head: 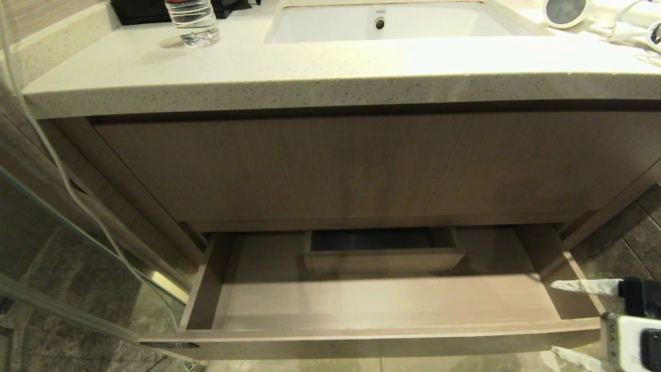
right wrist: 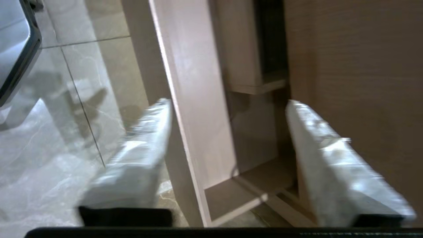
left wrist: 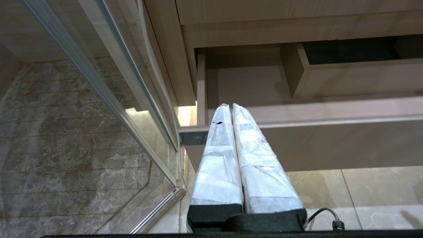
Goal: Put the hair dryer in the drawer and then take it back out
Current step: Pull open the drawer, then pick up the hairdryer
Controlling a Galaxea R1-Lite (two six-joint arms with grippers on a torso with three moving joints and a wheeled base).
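The right pincer (head: pixel 555 319) stands with its two wrapped fingers spread apart and nothing between them but the right end of the shallow, wide drawer with the light wood-grain front (head: pixel 361 343): one finger reaches over the drawer's open inside, the other hangs outside the front board. The drawer is pulled out and nothing lies in it.

The white hair dryer with the dark grey round end (head: pixel 568 11) lies well above and behind this pincer, on the pale speckled stone surface (head: pixel 310 67) to the right of the white sink basin (head: pixel 392 23). Only part of it shows. Its barrel seems to run along the surface, the grey end facing the basin and the body going off to the right, with white cord (head: pixel 627 23) beside it; where the handle points I cannot tell.

The risk I see: lifting the arm straight up could catch the front board or strike the overhanging edge of the surface, and a grasp on the dryer could snag the loose cord.

The left pincer (left wrist: pixel 228 107), clenched and holding nothing, hangs parked before the drawer's left end.
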